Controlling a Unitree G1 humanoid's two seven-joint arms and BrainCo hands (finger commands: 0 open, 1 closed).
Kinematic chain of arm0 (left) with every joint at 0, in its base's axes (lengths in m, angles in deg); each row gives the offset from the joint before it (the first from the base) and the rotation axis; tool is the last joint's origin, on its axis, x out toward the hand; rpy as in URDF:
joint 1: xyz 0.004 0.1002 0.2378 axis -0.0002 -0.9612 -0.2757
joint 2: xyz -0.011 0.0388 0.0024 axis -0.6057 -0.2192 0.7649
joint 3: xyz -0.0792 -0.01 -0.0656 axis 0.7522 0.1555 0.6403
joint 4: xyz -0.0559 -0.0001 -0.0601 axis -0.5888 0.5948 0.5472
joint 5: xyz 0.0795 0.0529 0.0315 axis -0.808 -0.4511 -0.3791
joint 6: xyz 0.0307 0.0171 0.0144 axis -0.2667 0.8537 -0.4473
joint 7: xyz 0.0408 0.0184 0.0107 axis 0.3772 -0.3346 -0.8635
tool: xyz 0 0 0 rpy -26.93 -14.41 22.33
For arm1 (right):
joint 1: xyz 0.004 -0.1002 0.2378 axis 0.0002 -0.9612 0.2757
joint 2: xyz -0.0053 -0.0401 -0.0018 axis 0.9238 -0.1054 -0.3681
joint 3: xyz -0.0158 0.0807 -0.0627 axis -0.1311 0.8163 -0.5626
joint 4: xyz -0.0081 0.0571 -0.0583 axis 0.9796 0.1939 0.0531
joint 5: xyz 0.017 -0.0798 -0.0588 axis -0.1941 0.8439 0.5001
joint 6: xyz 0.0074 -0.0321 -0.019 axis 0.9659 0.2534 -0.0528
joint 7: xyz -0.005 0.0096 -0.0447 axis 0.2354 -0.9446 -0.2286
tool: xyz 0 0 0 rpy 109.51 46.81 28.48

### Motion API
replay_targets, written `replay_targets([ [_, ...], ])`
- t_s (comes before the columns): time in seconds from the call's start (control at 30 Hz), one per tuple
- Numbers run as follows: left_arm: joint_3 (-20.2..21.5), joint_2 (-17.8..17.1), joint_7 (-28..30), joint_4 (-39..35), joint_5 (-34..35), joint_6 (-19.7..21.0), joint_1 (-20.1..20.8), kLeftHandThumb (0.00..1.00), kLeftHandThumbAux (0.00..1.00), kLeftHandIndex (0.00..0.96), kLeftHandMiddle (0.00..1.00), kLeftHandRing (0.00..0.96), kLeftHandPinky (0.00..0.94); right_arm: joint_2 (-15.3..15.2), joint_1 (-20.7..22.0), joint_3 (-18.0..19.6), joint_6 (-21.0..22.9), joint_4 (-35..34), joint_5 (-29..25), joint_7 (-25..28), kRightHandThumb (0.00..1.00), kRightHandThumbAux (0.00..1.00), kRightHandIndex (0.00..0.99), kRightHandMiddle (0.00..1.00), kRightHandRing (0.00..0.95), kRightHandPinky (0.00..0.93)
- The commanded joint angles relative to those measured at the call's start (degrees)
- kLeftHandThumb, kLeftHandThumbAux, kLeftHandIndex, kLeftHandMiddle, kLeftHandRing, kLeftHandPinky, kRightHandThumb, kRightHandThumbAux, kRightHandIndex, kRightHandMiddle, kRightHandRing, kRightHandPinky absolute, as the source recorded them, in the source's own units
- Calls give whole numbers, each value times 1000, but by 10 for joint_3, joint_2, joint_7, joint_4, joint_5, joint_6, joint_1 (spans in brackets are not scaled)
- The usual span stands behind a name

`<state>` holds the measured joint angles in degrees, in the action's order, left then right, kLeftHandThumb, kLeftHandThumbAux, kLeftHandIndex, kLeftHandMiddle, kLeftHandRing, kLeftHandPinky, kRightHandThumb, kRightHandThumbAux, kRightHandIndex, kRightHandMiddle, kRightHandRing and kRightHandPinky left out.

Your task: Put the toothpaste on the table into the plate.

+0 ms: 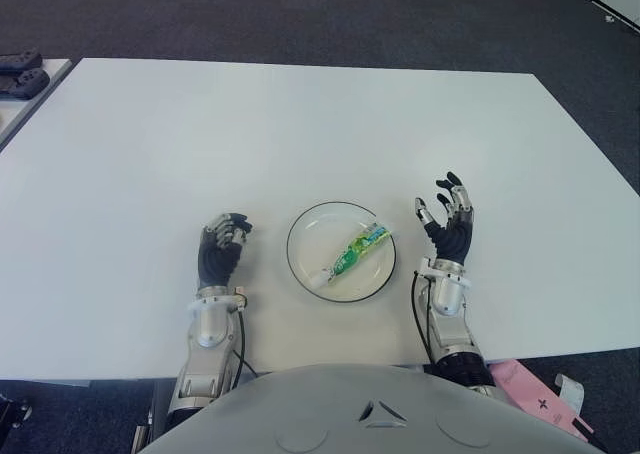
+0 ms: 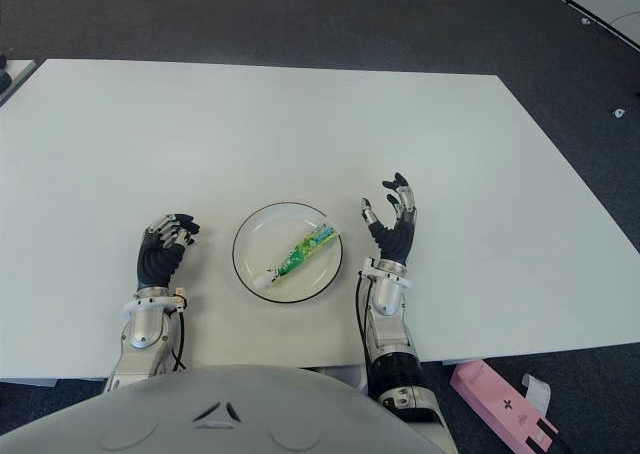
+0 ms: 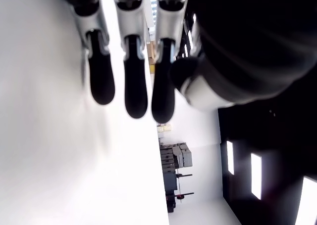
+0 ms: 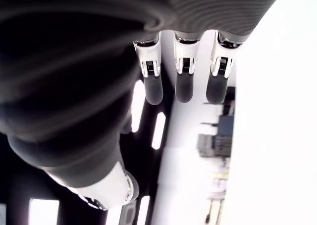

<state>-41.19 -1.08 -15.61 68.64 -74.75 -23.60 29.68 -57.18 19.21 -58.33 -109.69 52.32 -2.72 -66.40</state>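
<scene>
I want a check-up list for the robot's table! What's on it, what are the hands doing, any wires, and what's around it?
Surface: white table, mostly bare.
Job's things: toothpaste lies inside the plate, near the front edge.
Clutter: nothing seen on the table besides these.
Hands: left hand left of the plate, fingers relaxed, holding nothing; right hand right of the plate, fingers spread, holding nothing.
Cables: black cable along the right forearm; another by the left wrist.
Surroundings: dark carpet; pink box on the floor; dark controllers on a side table.
</scene>
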Motion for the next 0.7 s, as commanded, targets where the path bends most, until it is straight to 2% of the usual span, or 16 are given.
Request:
replay_targets([
  [0.03,1,0,8,9,3,17,0,710,721,426,495,477,468,18,-16,11,62,6,-24,25,638,759,396,288,267,338],
  [0.3,2,0,7,5,2,22,0,707,721,426,486,469,459,36,-34,21,134,-52,-40,52,696,733,417,405,398,445],
  [0.53,1,-1,5,1,-3,30,-1,705,722,426,492,475,463,45,-49,30,177,-90,-56,79,704,731,421,443,439,455],
  [0.7,-1,-1,4,-2,-5,31,-3,704,722,426,494,479,471,48,-55,35,191,-104,-56,89,706,731,422,454,449,456],
])
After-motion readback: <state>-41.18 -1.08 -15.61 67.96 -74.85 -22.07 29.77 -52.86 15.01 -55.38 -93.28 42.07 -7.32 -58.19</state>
